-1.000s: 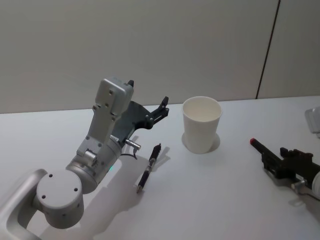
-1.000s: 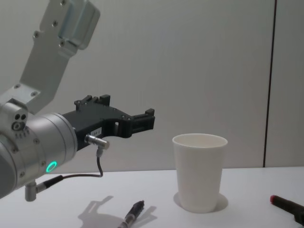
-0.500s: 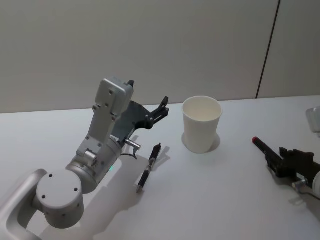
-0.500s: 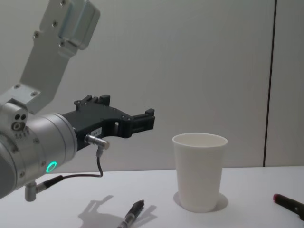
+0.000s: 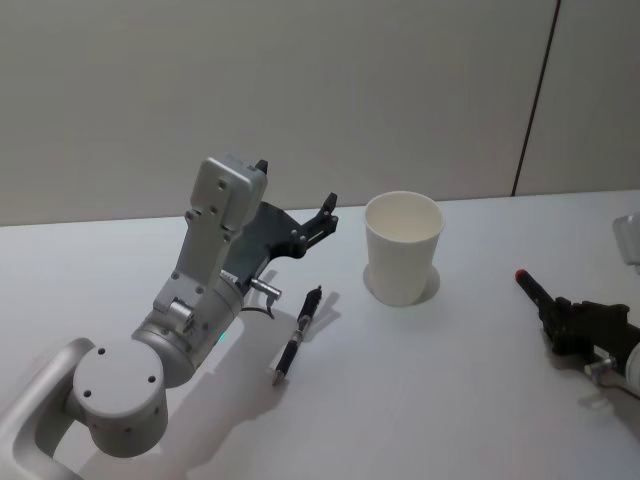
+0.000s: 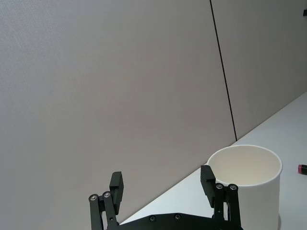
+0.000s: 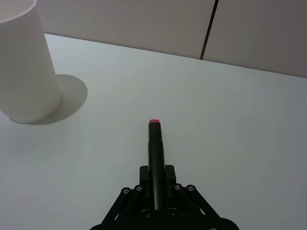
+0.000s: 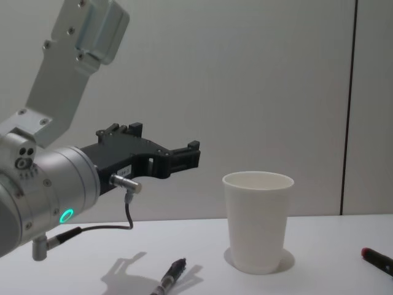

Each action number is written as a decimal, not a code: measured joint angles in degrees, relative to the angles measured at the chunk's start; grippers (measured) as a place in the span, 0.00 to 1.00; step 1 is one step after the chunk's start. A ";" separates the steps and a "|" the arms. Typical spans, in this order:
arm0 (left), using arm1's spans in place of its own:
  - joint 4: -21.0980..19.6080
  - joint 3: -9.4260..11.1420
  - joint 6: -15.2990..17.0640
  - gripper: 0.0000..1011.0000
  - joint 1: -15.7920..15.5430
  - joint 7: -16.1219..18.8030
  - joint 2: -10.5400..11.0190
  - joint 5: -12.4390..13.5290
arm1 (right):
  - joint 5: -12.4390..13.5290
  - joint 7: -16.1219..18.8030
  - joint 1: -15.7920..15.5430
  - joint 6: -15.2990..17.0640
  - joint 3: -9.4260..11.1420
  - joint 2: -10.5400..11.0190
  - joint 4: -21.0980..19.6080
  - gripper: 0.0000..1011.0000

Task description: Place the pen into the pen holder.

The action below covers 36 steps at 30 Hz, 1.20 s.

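White surface [image 5: 440, 390] carries the pen holder [image 5: 403, 247], an upright paper cup, and a dark pen [image 5: 299, 335] lying to its left below my left jaws, which hang wide apart, while my right jaws grip a red-tipped pen [image 5: 530, 287] well right of the cup.

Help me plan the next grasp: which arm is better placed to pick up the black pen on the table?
Left, likely: the left gripper hangs open near the black pen; the right gripper is farther off, shut on a red-tipped pen.
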 joint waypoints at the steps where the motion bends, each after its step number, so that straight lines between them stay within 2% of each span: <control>1: 0.00 0.00 0.00 0.99 0.00 0.00 0.00 0.00 | 0.00 0.01 0.00 -0.06 0.00 -0.01 0.01 0.17; 6: 0.00 0.00 0.00 0.99 0.00 0.00 0.00 0.00 | -0.09 0.01 -0.02 -1.09 0.00 -0.08 0.16 0.17; 16: 0.00 0.00 0.00 0.99 0.00 0.00 0.00 0.00 | -0.28 -0.33 0.08 -6.58 0.14 -0.39 0.66 0.17; 27: 0.00 0.00 0.00 0.99 0.00 0.00 0.00 0.00 | -0.16 0.01 1.44 -14.68 0.44 -1.09 1.73 0.17; 29: 0.00 0.00 0.00 0.99 0.00 0.00 0.00 0.00 | 0.04 0.53 2.29 -17.10 0.45 -1.49 2.29 0.17; 34: 0.00 0.00 0.00 0.99 0.00 0.00 0.00 0.00 | 0.33 1.55 3.84 -20.12 0.36 -2.30 3.44 0.17; 36: 0.00 0.00 0.00 0.99 0.00 0.00 0.00 0.00 | 0.71 2.65 5.39 -22.66 0.16 -3.11 4.65 0.17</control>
